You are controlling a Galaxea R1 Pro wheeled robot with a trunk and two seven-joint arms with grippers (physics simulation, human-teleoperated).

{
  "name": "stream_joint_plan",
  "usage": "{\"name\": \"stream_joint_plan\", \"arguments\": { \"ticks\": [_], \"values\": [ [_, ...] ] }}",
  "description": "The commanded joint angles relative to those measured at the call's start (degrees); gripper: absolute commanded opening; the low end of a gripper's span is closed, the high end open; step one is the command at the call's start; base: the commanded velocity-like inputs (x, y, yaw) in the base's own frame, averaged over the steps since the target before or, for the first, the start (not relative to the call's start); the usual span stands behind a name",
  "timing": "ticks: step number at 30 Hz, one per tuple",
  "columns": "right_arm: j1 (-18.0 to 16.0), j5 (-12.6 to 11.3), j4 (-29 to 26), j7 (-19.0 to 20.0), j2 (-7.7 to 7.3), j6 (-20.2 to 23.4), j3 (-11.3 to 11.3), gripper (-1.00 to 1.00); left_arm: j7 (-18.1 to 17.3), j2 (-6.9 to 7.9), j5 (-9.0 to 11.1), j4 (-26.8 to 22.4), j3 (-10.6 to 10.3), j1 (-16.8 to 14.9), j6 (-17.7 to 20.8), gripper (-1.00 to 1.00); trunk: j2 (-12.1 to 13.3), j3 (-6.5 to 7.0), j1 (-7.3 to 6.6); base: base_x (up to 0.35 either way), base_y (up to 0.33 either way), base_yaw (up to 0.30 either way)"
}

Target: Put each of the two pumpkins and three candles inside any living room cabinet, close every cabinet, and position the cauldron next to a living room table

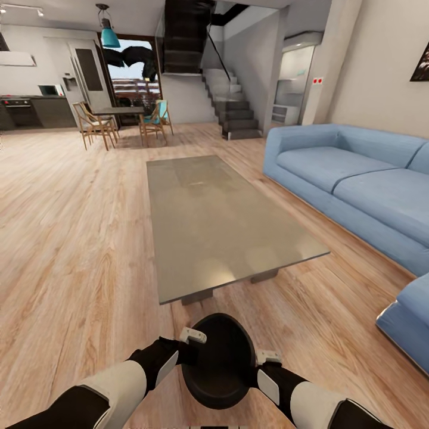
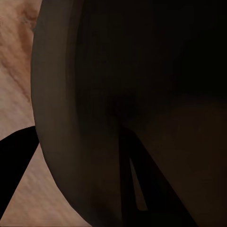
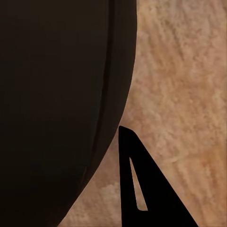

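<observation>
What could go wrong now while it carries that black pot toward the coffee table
The cauldron sits pinched between the left end effector and right end effector, one on each side, so uneven arm motion might let it slip to the wood floor. Driving further forward could knock it against the near edge of the table.

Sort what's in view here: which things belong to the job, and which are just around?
Job:
cauldron, held between both arms
left end effector
right end effector
coffee table, just ahead

Around:
sofa
dining table with chairs
stairs
pendant lamp
</observation>
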Motion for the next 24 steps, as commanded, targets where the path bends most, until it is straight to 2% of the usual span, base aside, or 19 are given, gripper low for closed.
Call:
{"name": "stream_joint_plan", "arguments": {
  "ticks": [1, 7, 24],
  "values": [
    [0.0, -0.9, -1.4, -0.2, 0.01, 0.3, 0.2, -1.0, -0.1, 0.0, 1.0, -0.1, -0.6, 0.0, 0.3, -1.0, 0.0, -0.13, -0.02, 0.0, 0.0, 0.083],
    [0.0, -0.9, -1.4, -0.2, 0.01, 0.3, 0.2, -1.0, -0.1, 0.0, 1.0, -0.1, -0.6, 0.0, 0.3, -1.0, 0.0, -0.55, -0.02, 0.0, 0.0, 0.07],
    [0.0, -1.0, -1.4, -0.2, 0.01, 0.3, 0.2, -1.0, 0.0, 0.0, 1.0, -0.1, -0.6, 0.0, 0.3, -1.0, 0.0, -0.94, -0.02, 0.0, 0.0, 0.002]
  ]
}}
